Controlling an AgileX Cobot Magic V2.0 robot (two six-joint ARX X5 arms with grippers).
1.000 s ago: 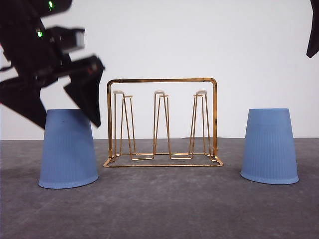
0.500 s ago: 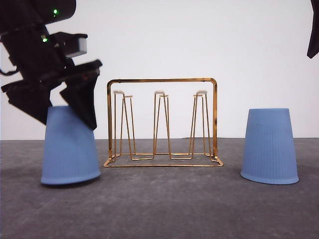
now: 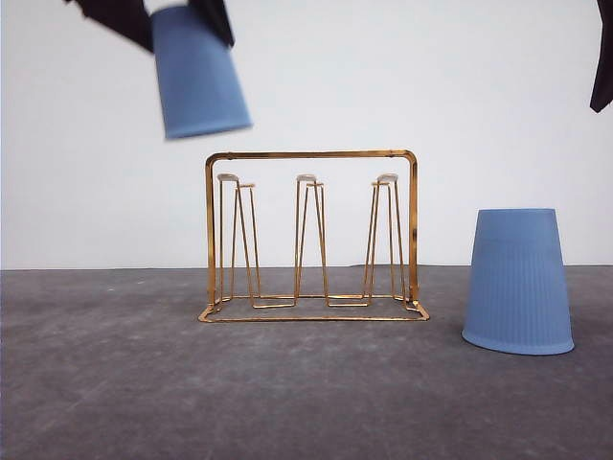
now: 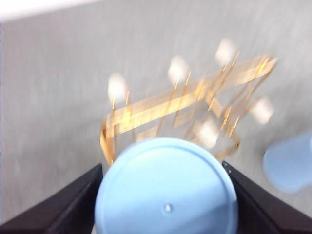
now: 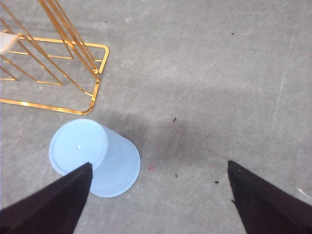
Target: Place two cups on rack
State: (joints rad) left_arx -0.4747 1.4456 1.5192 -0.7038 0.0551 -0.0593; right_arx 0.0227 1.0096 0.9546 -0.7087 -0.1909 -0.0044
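Gripped upside down by the left pincer (image 4: pixel 165 195), one cup (image 3: pixel 196 72) is held above the rack (image 3: pixel 311 235), tilted, over its left prongs; the right pincer (image 5: pixel 158 195) is spread wide above the other cup (image 3: pixel 518 281), upturned on the worktop (image 3: pixel 287 402).

Worktop (image 3: pixel 115 402): dark grey, matte, finely speckled, filling the lower frame. Wall (image 3: pixel 498 115): plain white, filling the upper frame.

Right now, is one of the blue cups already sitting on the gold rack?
No, one cup hangs in the air above the rack, and the other cup stands on the table.
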